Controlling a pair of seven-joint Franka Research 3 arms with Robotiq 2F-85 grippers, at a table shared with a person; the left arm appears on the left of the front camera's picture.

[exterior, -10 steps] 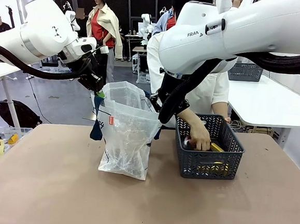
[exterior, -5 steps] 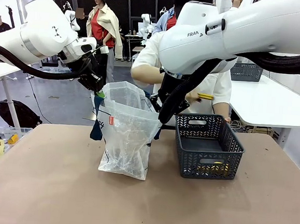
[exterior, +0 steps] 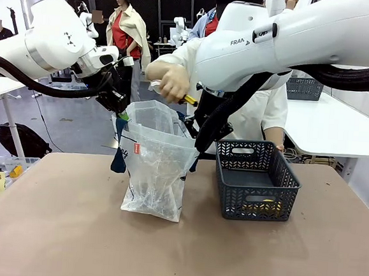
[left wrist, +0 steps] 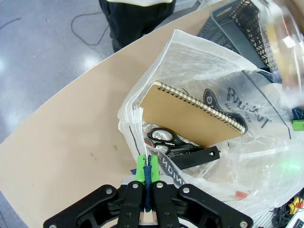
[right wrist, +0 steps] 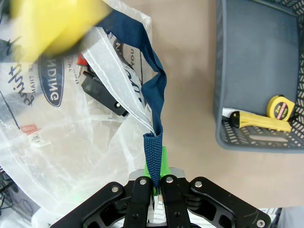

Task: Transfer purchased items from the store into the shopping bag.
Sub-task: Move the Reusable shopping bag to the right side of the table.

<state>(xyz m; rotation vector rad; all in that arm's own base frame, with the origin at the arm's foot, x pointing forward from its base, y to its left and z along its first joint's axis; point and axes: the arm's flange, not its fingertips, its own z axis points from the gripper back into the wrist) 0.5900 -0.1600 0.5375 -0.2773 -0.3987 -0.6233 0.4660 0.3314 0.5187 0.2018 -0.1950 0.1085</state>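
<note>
Tightly closed, left and right jaws pinch shopping bag (exterior: 156, 168) handles (right wrist: 156, 90)

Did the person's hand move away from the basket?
Yes. The person's hand rose out of the basket and went left; now it is above the shopping bag.

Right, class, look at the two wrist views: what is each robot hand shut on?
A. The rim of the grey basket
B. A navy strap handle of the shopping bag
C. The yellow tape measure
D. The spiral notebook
B: in the wrist views the left hand and the right hand each pinch a navy strap handle of the shopping bag between their green pads.
</note>
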